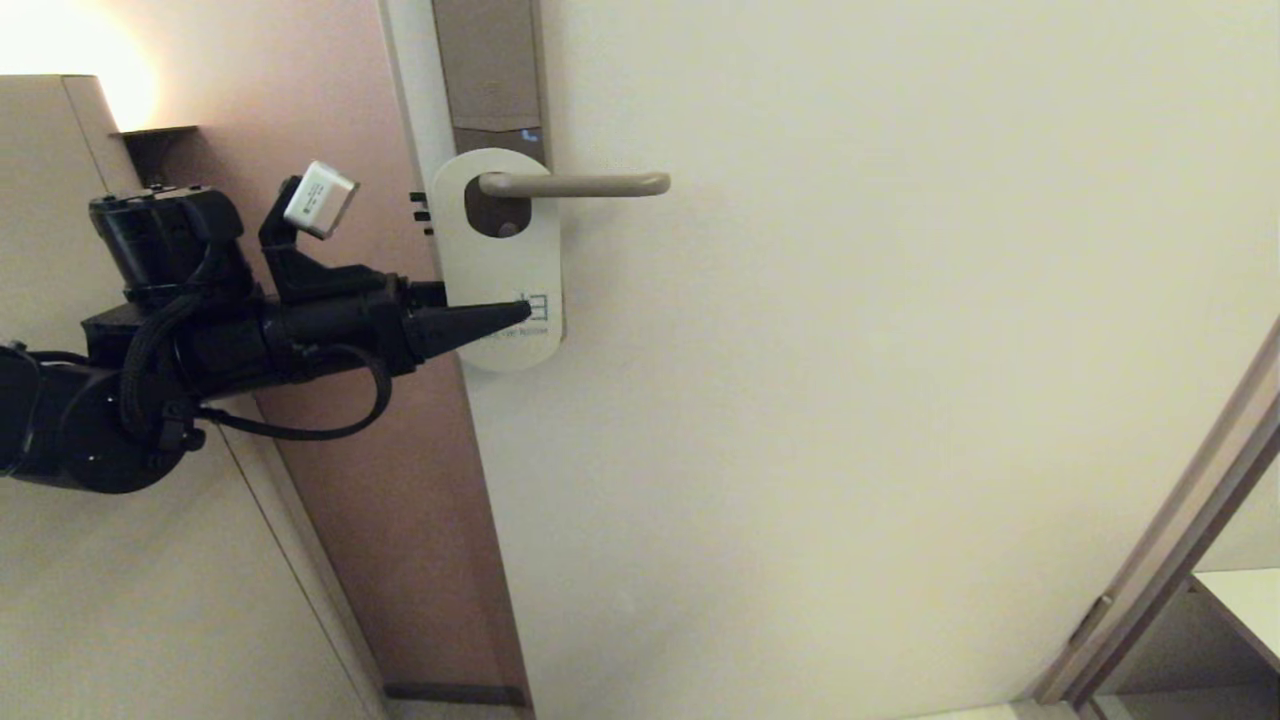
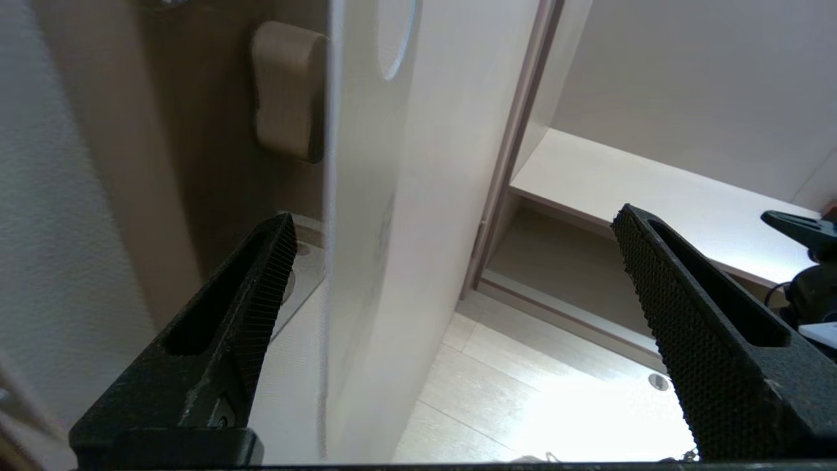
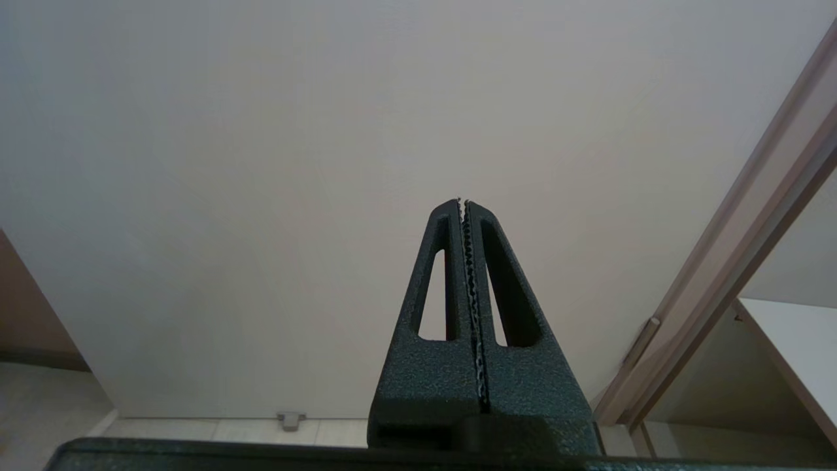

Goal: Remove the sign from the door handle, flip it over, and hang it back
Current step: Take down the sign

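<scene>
The sign (image 1: 500, 262) hangs on the door handle (image 1: 580, 184) with its white face outward, and the lever passes through its oval hole. The brownish lock plate (image 1: 490, 70) rises above. My left gripper (image 1: 505, 316) reaches in from the door's edge at the sign's lower part and is open. In the left wrist view the sign (image 2: 366, 229) shows edge-on between the wide-apart fingers of that gripper (image 2: 454, 216), one finger on the door side, one in front, neither touching it. My right gripper (image 3: 463, 203) is shut on nothing, pointing at bare door, and out of the head view.
The pale door (image 1: 850, 400) fills the middle. Its frame (image 1: 1170, 540) slants at the right, with a white shelf (image 1: 1245, 600) beyond. A brown wall (image 1: 400, 500) lies past the door's edge. A small door stop (image 3: 291, 417) sits at floor level.
</scene>
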